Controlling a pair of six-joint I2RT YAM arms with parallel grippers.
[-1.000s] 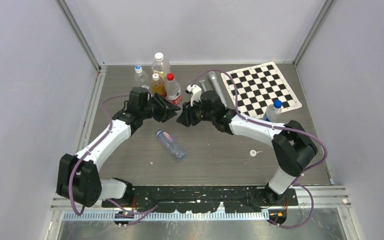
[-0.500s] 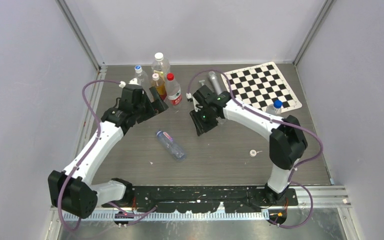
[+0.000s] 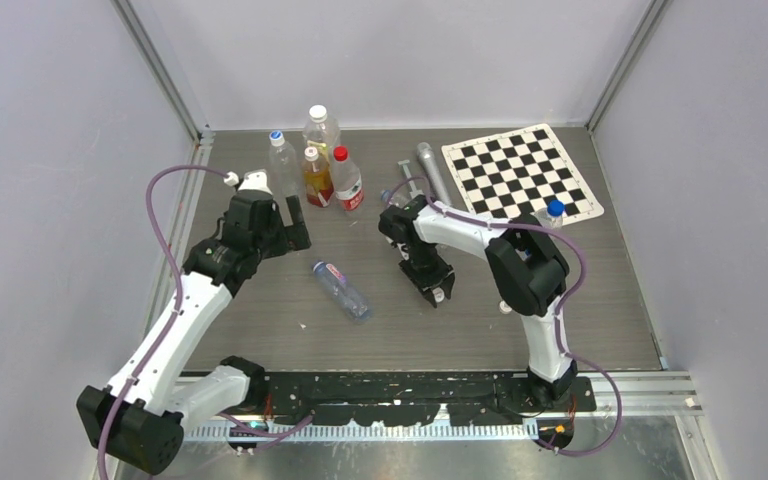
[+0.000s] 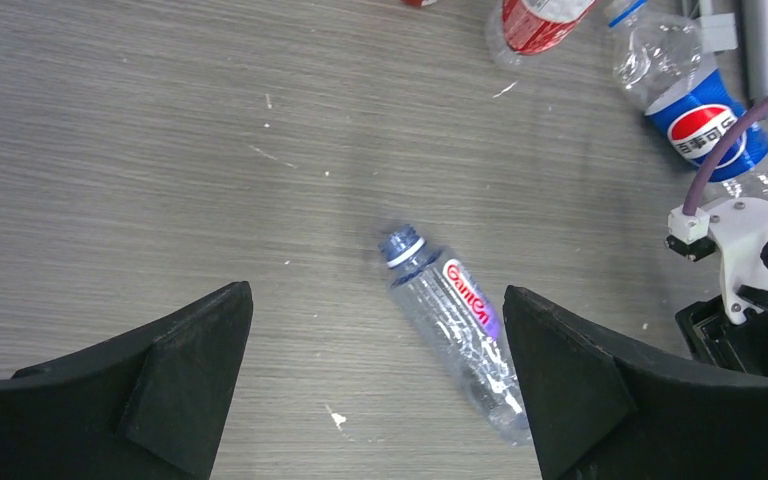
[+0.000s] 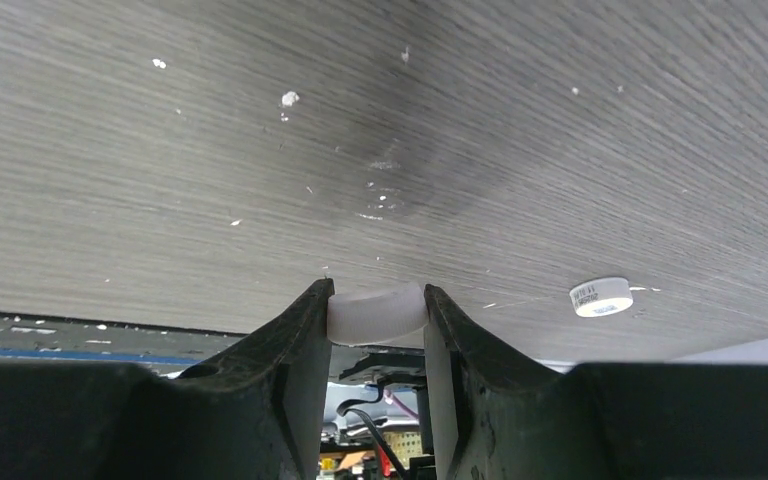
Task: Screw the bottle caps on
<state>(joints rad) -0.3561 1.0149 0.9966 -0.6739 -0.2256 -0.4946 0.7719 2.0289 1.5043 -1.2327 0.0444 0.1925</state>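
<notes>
Evidently the right gripper pinches a white cap for screwing. The left gripper hangs wide open over the lying uncapped bottle, probably to raise it.

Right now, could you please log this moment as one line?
left gripper open, empty | right gripper shut on white cap | bottle lying uncapped | spare cap loose

Grey wood-grain table between plain pale walls.
</notes>
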